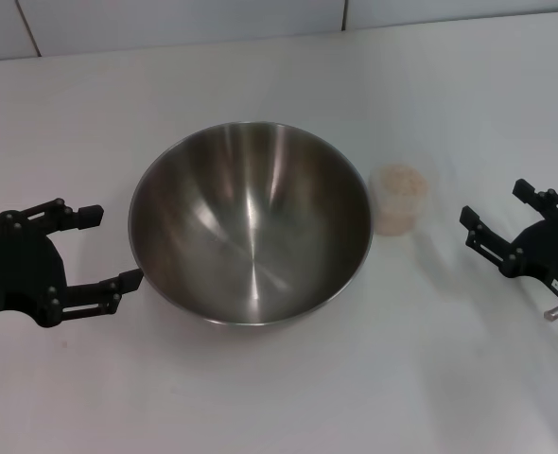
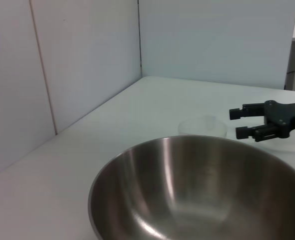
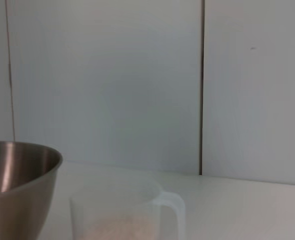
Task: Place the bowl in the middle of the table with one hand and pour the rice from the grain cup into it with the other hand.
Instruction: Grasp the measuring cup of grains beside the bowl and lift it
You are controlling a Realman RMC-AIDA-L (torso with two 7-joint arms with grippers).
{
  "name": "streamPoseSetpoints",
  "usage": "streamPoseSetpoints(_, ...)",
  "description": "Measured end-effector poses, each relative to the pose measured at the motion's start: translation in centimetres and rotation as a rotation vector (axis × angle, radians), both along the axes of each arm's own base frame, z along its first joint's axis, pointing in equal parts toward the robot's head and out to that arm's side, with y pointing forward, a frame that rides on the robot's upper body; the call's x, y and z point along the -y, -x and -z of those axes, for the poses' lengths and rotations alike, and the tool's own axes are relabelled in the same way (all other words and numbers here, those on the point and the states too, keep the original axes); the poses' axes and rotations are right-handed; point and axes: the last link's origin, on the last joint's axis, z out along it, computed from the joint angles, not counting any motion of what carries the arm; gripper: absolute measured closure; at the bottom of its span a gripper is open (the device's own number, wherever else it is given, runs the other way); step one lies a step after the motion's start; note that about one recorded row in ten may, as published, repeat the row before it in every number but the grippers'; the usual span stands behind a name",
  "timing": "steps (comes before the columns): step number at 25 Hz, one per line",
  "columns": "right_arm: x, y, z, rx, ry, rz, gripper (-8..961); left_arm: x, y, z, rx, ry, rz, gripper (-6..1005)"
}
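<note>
The bowl (image 1: pixel 251 222), large, shiny steel and empty, stands on the white table (image 1: pixel 260 397) near its middle. My left gripper (image 1: pixel 113 248) is open just left of the bowl's rim, with one fingertip close to the rim. The grain cup (image 1: pixel 397 199), clear plastic, stands upright just right of the bowl with rice (image 1: pixel 398 180) in it. My right gripper (image 1: pixel 495 202) is open and empty to the right of the cup, apart from it. The left wrist view shows the bowl (image 2: pixel 197 190), the cup (image 2: pixel 202 127) and the right gripper (image 2: pixel 240 122). The right wrist view shows the cup (image 3: pixel 122 210), the rice (image 3: pixel 117 227) and the bowl (image 3: pixel 17 185).
White wall panels (image 1: pixel 184 19) rise along the table's far edge. Bare tabletop lies in front of the bowl and behind it.
</note>
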Motion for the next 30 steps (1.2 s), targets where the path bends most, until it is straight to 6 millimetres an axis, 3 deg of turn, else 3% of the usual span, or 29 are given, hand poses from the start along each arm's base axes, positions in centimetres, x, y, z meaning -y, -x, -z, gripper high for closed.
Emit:
streamPoseSetpoints(19, -3.4, 1.1, 1.0, 0.046, 0.025, 0.007, 123, -0.7, -0.8, 0.4, 0.002, 0.022, 0.009, 140)
streamPoseSetpoints(30, -5.0, 1.6, 0.4, 0.070, -0.020, -0.003, 123, -0.8, -0.8, 0.4, 0.000, 0.023, 0.010, 140)
